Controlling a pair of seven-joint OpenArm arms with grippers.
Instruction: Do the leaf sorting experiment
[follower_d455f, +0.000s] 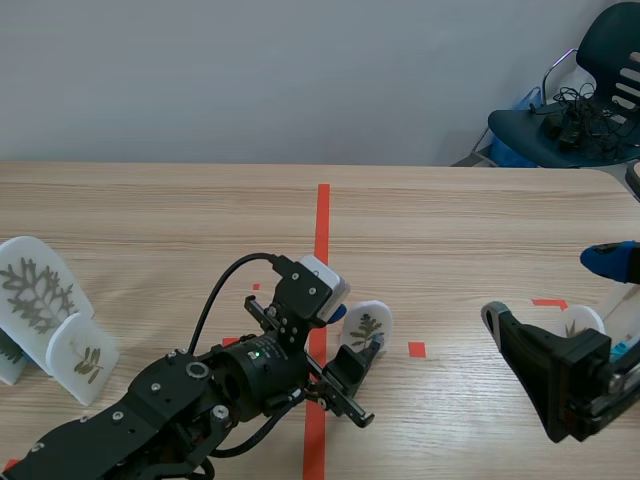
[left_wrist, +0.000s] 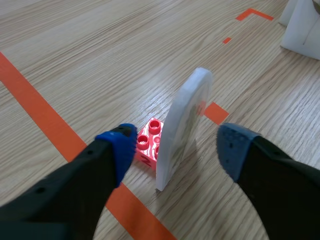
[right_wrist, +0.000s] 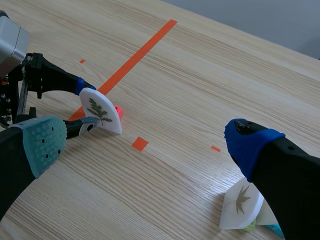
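The wooden tabletop (follower_d455f: 450, 220) is filling the scene view, with an orange tape line (follower_d455f: 320, 300) running from 12 to 6 o'clock down its middle. A dark blue chair (follower_d455f: 590, 110) is standing beyond the tabletop at 2 o'clock.

The left arm (follower_d455f: 150, 410) is coming in from 7 o'clock and reaching just past the tape line. The left jaws are about half open and straddling the middle leaf card (left_wrist: 182, 125), one blue pad (left_wrist: 122, 150) on each side of it, with neither touching it. The right arm (follower_d455f: 565, 375) is coming in from 4 o'clock. The right jaws are gaping wide, with nothing between them.

At 9 o'clock a large leaf card (follower_d455f: 35, 295) is standing upright, and a small leaf card (follower_d455f: 82, 358) is standing just in front of it, at its 5 o'clock. The middle leaf card is standing upright on its flat edge, just to the 3 o'clock side of the tape line. At 3 o'clock a right leaf card (right_wrist: 242, 202) is standing close under the right arm's blue-padded finger.

A red brick (left_wrist: 150, 142) is sitting at the foot of the middle leaf card, between the card and one left pad.
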